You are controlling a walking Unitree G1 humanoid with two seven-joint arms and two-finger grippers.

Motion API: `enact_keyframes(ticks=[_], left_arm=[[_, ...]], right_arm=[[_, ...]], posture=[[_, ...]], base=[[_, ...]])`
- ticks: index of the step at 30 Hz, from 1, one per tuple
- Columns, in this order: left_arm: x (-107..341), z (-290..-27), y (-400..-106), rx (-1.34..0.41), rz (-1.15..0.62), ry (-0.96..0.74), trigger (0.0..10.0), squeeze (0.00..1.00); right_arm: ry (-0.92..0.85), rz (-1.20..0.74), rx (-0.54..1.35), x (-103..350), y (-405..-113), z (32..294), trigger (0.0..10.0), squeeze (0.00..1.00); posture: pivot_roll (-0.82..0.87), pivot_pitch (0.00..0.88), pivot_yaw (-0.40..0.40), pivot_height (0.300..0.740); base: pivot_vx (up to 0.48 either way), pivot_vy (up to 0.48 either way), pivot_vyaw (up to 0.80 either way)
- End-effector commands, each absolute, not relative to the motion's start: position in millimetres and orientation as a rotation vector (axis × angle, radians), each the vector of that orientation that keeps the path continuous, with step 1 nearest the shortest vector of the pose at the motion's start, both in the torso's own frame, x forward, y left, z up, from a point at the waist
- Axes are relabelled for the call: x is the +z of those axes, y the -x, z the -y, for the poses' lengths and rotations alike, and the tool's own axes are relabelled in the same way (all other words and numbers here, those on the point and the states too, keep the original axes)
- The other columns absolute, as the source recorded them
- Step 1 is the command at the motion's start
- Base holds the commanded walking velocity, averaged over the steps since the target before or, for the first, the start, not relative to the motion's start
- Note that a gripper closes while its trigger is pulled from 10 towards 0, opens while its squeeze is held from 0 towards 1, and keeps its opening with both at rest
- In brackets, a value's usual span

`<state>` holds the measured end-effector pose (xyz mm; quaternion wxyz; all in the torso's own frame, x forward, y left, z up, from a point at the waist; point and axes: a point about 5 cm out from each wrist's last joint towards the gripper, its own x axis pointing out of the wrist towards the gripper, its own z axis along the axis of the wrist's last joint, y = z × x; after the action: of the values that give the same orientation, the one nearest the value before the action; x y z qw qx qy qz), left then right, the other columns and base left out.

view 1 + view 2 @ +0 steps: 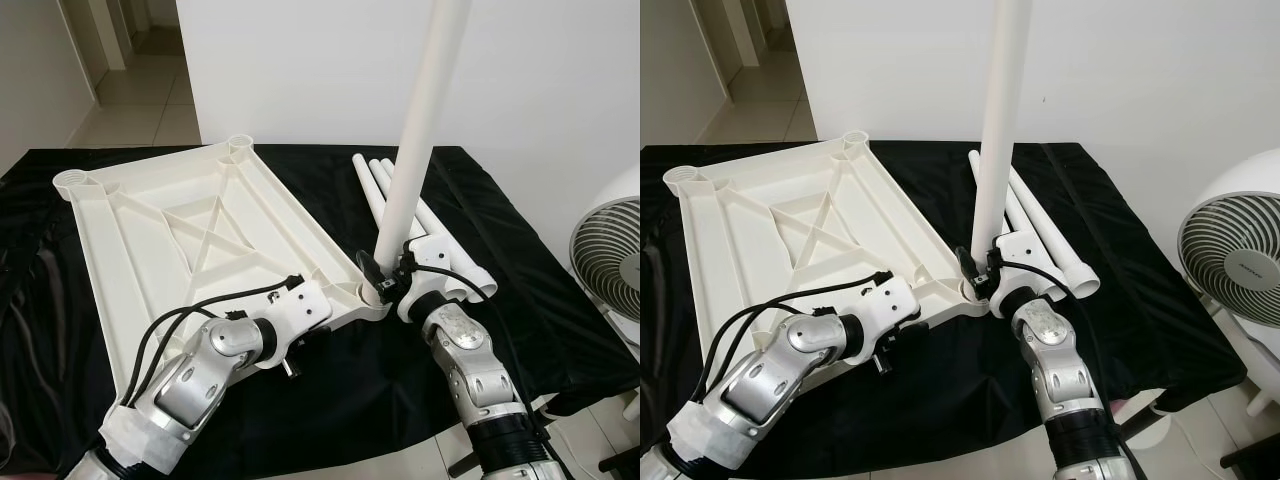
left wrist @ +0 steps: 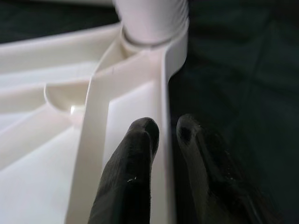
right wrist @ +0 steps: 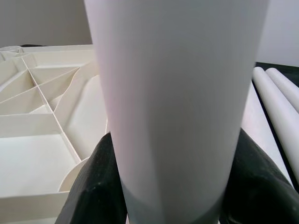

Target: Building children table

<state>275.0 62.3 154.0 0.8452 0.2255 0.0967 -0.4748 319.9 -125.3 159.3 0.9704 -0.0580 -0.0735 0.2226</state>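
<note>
White ribbed plastic tabletop [image 1: 190,230] upside down on black cloth [image 1: 480,230]; right gripper [image 1: 385,285] clenched around upright white tube leg [image 1: 415,150] in near corner socket (3 spare legs [image 1: 375,180] beside); left gripper [image 2: 163,140] open at tabletop's rim

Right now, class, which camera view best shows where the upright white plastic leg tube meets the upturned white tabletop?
The left wrist view: the upright white plastic leg tube sits in the corner socket of the upturned white tabletop. The eye views show the joint small beside the right gripper; the right wrist view shows mostly tube.
</note>
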Motion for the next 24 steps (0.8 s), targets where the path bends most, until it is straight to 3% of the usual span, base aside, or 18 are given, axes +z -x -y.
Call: enact_keyframes(ticks=[1, 10, 24], left_arm=[[158, -61, -273, -1.02, -0.2, -0.444, 10.0, 0.0], [180, -57, -261, -1.095, -0.143, -0.276, 10.0, 0.0], [182, -58, -259, -1.089, -0.153, -0.269, 10.0, 0.0]], right_arm=[[0.094, 0.075, 0.457, 143, -319, 126, 10.0, 0.0], [0.056, 0.064, 0.48, 133, -317, 132, 10.0, 0.0], [0.069, 0.142, 0.585, 138, -308, 138, 10.0, 0.0]], posture=[[0.02, 0.056, -0.017, 0.74], [0.03, 0.061, -0.019, 0.74], [0.02, 0.064, -0.02, 0.74]], base=[[0.0, 0.0, 0.0], [0.0, 0.0, 0.0], [0.0, 0.0, 0.0]])
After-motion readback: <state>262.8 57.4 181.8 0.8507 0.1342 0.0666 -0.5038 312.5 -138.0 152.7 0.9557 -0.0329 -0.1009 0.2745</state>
